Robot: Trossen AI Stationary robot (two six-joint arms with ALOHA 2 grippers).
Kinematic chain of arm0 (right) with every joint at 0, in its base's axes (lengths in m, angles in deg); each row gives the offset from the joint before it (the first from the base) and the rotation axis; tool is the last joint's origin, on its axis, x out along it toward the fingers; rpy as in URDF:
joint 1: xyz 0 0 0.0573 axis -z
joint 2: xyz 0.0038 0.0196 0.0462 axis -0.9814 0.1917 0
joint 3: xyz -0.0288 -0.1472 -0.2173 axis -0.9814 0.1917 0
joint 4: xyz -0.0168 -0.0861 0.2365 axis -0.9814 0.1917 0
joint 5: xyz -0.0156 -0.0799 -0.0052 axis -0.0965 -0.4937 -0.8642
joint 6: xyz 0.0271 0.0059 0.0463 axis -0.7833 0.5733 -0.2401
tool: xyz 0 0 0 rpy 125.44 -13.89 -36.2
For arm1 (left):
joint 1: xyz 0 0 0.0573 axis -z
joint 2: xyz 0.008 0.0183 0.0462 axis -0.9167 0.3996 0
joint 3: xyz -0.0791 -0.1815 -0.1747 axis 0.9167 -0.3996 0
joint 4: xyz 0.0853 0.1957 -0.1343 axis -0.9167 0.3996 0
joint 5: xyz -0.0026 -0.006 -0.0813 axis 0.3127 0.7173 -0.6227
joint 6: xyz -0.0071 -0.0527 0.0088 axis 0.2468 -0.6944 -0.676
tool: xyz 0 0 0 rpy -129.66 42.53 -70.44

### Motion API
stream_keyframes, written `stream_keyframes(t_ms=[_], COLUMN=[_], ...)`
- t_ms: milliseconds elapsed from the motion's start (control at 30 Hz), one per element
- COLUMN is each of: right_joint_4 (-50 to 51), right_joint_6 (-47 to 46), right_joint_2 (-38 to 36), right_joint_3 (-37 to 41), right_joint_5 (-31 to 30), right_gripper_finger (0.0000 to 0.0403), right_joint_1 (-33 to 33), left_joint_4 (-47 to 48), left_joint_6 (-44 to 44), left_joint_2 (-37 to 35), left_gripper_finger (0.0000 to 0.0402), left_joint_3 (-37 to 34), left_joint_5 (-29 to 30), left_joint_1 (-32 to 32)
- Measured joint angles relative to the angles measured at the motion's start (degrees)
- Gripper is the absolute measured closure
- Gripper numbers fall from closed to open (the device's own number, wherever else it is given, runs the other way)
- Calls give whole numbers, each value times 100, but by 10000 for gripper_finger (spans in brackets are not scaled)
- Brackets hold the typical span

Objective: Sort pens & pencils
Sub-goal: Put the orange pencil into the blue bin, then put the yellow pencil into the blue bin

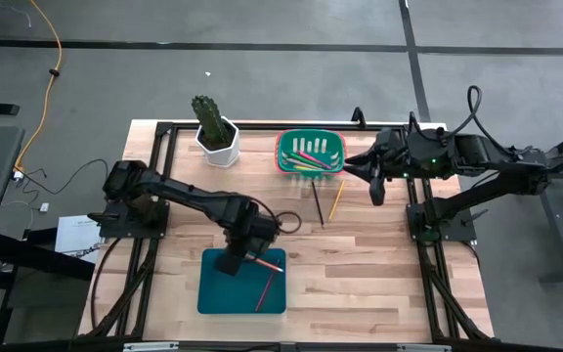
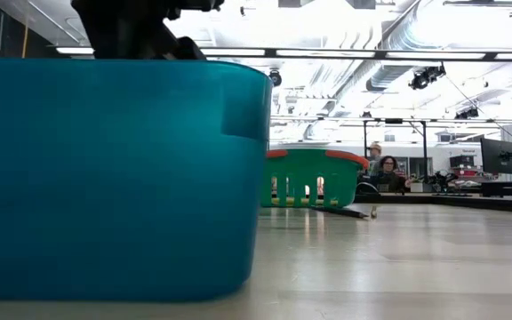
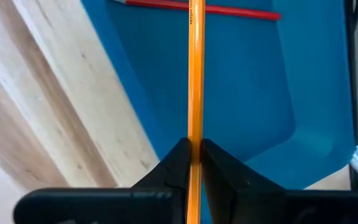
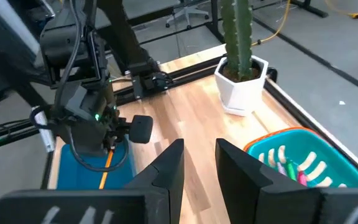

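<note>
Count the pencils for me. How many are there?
4 that I can see: an orange pencil pinched in the left fingers over the blue bin, a red pencil inside it, a dark pencil and a yellow pencil on the table. The green basket might hide more.

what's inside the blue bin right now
One red pencil lies inside the blue bin. The left gripper holds an orange pencil above it, covering part of the floor.

High view: overhead, straight down, whole table (image 1: 360,264). Low view: table height, hard against the blue bin (image 2: 105,178), facing the green basket (image 2: 314,178) and room behind. Left wrist: close above the blue bin. Right wrist: farther off beside the green basket, facing the blue bin; all share it.
</note>
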Motion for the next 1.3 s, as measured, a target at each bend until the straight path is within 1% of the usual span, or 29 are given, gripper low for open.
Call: stream_keyframes(t_ms=[200,433,600,967,1067,1300], right_joint_4=[-2,-4,-4,-6,-6,-6], right_joint_6=[104,240,264,263,263,263], right_joint_2=[0,0,0,0,0,0], right_joint_3=[0,0,0,0,0,0], right_joint_5=[215,231,270,409,409,417], right_gripper_finger=[320,320,320,320,320,320], right_joint_1=[0,0,0,-2,-2,-2], left_joint_4=[-74,-53,-46,-75,-76,-75], left_joint_6=[-582,-1116,-1237,-1397,-1397,-1393], left_joint_2=[2,4,4,7,7,11], left_gripper_finger=[378,378,378,377,362,284], left_joint_3=[-1,0,0,-1,0,0], left_joint_5=[-44,-48,-140,-107,-112,-164], left_joint_1=[269,548,630,762,761,754])
